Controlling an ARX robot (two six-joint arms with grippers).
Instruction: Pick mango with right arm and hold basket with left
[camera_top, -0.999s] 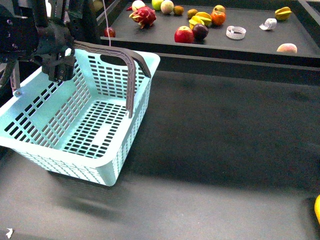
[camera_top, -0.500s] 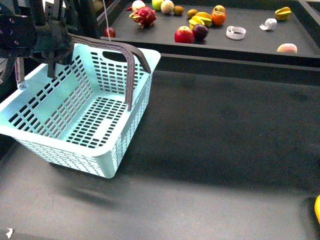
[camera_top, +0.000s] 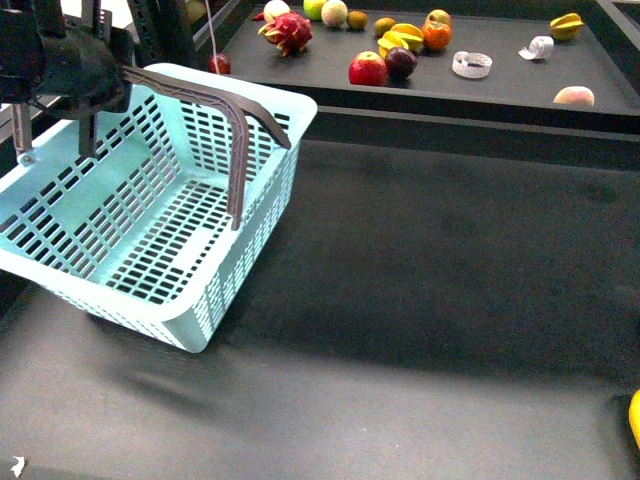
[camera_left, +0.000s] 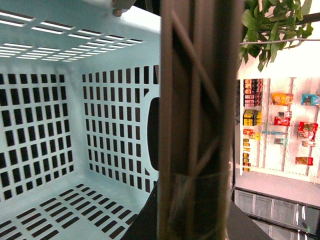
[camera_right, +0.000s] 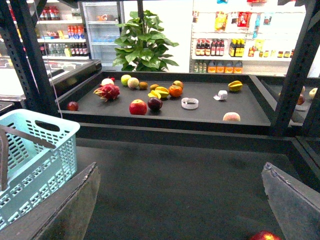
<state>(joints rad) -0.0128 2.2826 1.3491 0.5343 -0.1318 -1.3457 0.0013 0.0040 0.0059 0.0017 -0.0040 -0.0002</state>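
A raised tray (camera_top: 500, 85) holds a dragon fruit (camera_top: 287, 32), a red apple (camera_top: 368, 70) just beside a dark plum (camera_top: 401, 63), an orange (camera_top: 436, 36), a peach (camera_top: 573, 97) and what may be a tape roll (camera_top: 472, 65)

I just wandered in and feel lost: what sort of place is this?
Likely a small shop, or a mock one: shelves of bottles and packets, a glass-door fridge, fruit on a black tray, and a shopping basket.

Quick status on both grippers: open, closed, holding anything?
Left gripper: closed on the basket handle.
Right gripper: open, nothing between its fingers.
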